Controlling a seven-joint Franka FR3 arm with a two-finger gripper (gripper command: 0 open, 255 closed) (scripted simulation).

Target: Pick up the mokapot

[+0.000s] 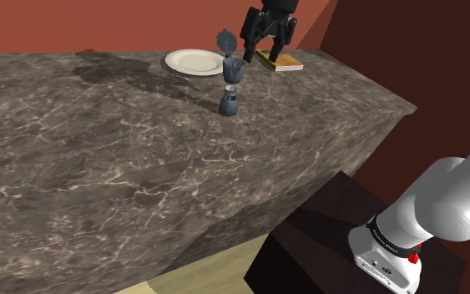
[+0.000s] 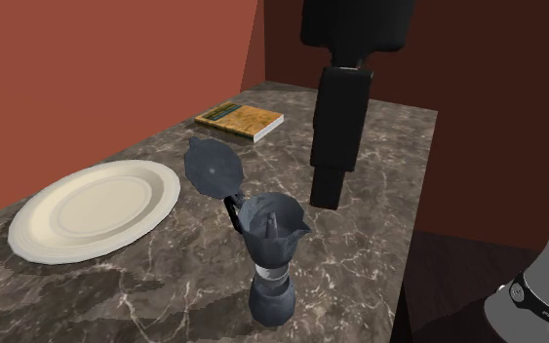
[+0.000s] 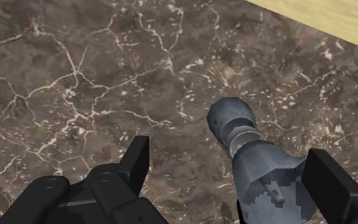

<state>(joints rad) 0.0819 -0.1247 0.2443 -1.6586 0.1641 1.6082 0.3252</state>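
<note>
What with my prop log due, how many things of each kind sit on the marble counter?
Moka pot: 1
Plate: 1
Book: 1
Total: 3

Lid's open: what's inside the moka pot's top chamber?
Inside the blue-grey, waisted moka pot, a short central spout column stands. The chamber wall hides the floor, so any liquid cannot be seen.
</note>
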